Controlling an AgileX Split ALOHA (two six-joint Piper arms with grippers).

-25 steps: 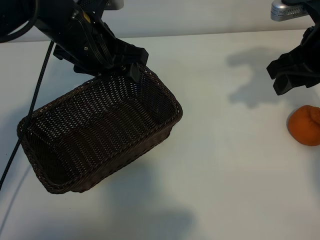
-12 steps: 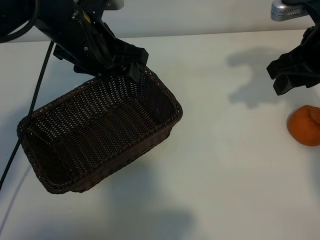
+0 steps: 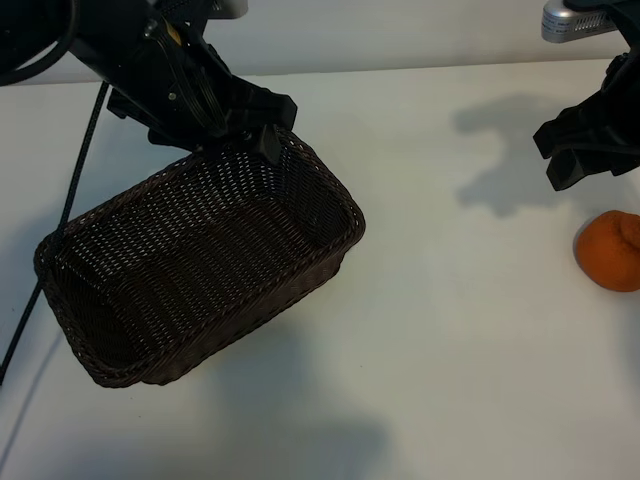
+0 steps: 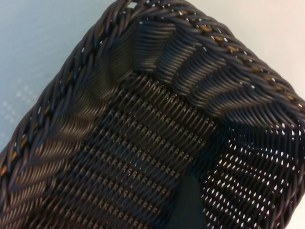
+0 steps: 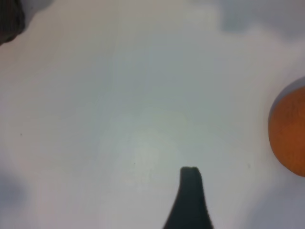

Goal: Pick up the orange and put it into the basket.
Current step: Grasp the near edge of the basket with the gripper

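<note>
The orange lies on the white table at the far right edge; in the right wrist view the orange sits off to one side of my one visible finger. My right gripper hovers open just behind and left of the fruit, apart from it and holding nothing. The dark brown wicker basket sits at the left, empty. My left gripper hangs open over its far corner. The left wrist view looks into the basket, where one dark finger is next to the woven wall.
A black cable runs down the left side past the basket. Bare white tabletop stretches between the basket and the orange. A grey fixture shows at the top right.
</note>
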